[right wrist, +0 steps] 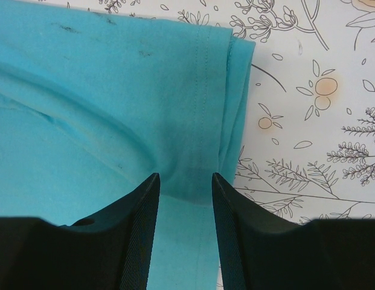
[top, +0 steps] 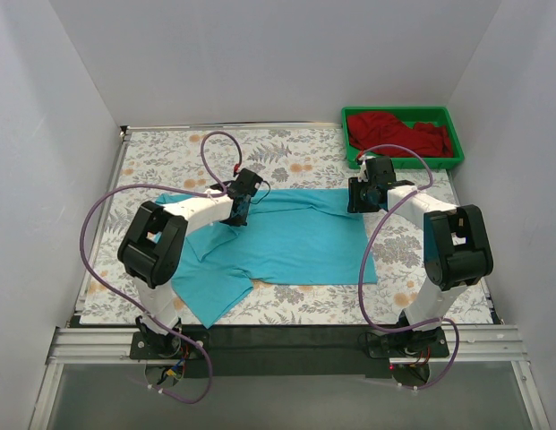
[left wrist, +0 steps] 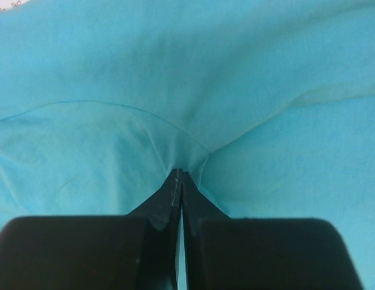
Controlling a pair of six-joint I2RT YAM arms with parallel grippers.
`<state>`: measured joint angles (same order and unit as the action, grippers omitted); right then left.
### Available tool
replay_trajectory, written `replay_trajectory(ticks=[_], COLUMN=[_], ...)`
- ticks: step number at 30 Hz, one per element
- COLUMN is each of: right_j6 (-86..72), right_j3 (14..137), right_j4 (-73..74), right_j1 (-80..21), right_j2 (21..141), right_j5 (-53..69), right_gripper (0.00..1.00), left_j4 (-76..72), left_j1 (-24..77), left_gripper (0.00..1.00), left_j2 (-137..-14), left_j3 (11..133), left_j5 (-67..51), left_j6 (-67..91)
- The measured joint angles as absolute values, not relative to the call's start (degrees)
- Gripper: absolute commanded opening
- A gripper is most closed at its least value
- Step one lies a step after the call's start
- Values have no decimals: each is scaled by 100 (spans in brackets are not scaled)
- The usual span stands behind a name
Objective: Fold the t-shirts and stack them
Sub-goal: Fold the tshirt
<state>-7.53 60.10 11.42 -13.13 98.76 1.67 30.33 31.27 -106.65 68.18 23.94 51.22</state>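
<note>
Along the turquoise t-shirt's left-right far edge, left end effector is clenching cloth; right end effector is straddling it, grip unclear.

spread t-shirt on table centre | crumpled t-shirt in tray, far right corner

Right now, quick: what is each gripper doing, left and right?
Left gripper: closed, pinching a fold of the turquoise t-shirt.
Right gripper: open, jaws apart, straddling the same shirt's hemmed edge.
</note>
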Motion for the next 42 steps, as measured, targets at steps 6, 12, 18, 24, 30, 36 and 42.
replay_trajectory(ticks=[6, 12, 18, 24, 30, 36, 42], right_j6=[-740, -722, -607, -174, 467, 980, 1264], right_j3=[6010, 6010, 5959, 5714, 5712, 5721, 5721], right_j4=[1142, 1140, 1100, 1026, 913, 886, 882], right_j1=[-1308, -1291, -1273, -1422, -1966, -2482, -2641], right_j2=[9876, 9876, 9872, 9786, 9765, 9813, 9926], right_j5=[163, 126, 134, 191, 69, -377, -1100], right_gripper=[40, 39, 38, 38, 40, 40, 40], left_j4=[3275, 3385, 3524, 3583, 3603, 3605, 3625], left_j1=[3127, 3122, 3055, 3037, 3030, 3020, 3017], left_gripper=[0, 0, 0, 0, 0, 0, 0], left_j2=[-10431, -10361, -10392, -10481, -10486, -10560, -10597], left_j3=[6794, 6744, 6818, 7067, 7129, 7142, 7144], left_j5=[2427, 2550, 2668, 2703, 2705, 2703, 2700], left_j6=[5144, 5183, 5238, 5249, 5249, 5249, 5249])
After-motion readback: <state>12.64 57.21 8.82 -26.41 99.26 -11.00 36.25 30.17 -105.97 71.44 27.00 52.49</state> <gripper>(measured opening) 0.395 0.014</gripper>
